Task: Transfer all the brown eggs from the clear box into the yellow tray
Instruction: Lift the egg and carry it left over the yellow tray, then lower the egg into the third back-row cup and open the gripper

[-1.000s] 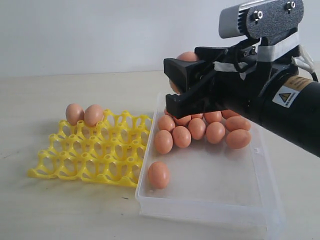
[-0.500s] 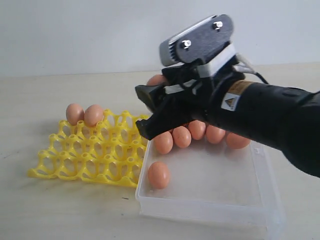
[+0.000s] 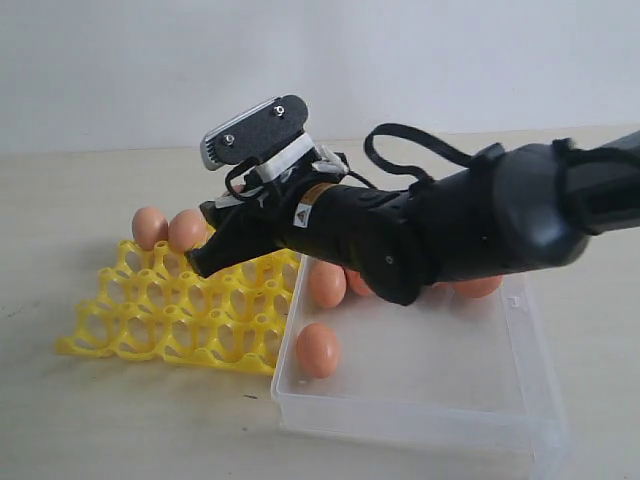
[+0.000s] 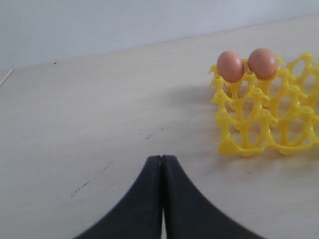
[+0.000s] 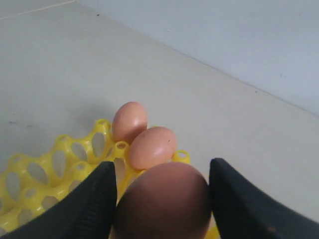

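My right gripper [image 5: 163,196] clamps a brown egg [image 5: 162,216] over the yellow tray [image 3: 150,320], near two seated eggs [image 3: 187,228] at its far left. Its arm [image 3: 450,230] hides most eggs in the clear box [image 3: 420,400]. The left gripper [image 4: 162,159] is pressed together.

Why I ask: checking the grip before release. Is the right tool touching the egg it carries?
Touching. The right wrist view shows the brown egg wedged between the fingers of the right tool, flush against both, no gap.
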Available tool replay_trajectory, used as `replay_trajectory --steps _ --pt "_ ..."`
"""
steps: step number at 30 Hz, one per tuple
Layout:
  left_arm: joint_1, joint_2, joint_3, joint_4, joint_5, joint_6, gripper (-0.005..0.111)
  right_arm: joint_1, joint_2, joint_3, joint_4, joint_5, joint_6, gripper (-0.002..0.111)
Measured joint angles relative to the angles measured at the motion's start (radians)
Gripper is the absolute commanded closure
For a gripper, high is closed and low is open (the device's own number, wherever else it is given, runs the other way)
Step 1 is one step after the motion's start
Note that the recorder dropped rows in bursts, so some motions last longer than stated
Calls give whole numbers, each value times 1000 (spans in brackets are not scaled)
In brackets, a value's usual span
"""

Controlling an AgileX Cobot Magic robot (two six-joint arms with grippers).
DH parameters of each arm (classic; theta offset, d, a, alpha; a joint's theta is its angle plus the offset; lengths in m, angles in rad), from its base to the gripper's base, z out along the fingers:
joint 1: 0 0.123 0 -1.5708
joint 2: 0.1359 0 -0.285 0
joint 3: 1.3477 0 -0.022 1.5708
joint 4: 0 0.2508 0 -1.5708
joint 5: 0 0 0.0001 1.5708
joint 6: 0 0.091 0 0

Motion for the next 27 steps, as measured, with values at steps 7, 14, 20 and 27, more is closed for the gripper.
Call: replay_trajectory --steps 7,14,20,27 --pt "0 0 0 0 0 0 107 0 177 -198 -4 -40 48 108" --pt "0 0 0 0 0 0 107 -2 308 -278 -8 -123 93 108" --pt "0 0 0 0 0 0 107 -28 341 -278 -17 -162 103 108" --pt "0 0 0 0 0 0 107 -32 346 -278 -47 -176 107 108"
